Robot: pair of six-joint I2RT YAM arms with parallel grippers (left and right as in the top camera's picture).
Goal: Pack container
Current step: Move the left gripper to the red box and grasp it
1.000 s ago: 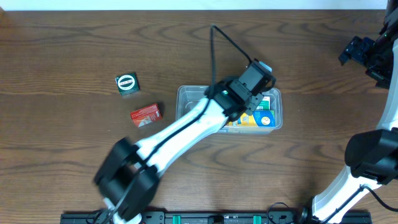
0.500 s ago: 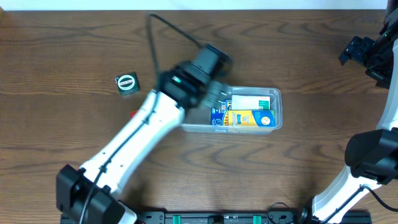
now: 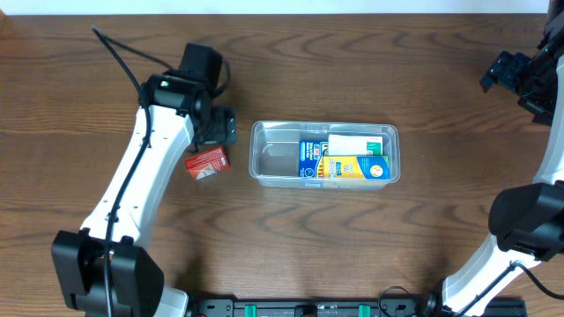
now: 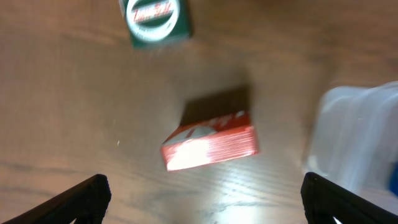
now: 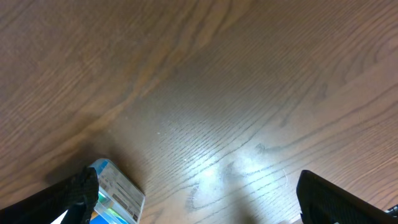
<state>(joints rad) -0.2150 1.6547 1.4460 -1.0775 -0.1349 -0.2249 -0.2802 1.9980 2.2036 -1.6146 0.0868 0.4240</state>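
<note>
The clear plastic container [image 3: 275, 158] lies in the middle of the table. A blue box [image 3: 312, 159], a white-green box [image 3: 357, 143] and a yellow box [image 3: 357, 167] fill its right part. My left gripper [image 3: 218, 130] hangs open just left of the container, above a red box [image 3: 206, 162]. In the left wrist view the red box [image 4: 210, 141] lies ahead of the left gripper [image 4: 202, 190], apart from both fingers. A green box [image 4: 155, 22] sits farther off, and the container [image 4: 360, 143] shows at the right edge. My right gripper [image 3: 507, 72] is open and empty at the far right.
In the right wrist view a small box with a pale label [image 5: 118, 196] lies in the container beside one finger of the right gripper [image 5: 196, 186]. The left arm hides the green box in the overhead view. Brown wooden tabletop [image 3: 370, 255] surrounds everything.
My left arm has swung left from over the container to above the red box, and its jaws have opened wide. The blue box now lies in the container. The right arm has not moved.
</note>
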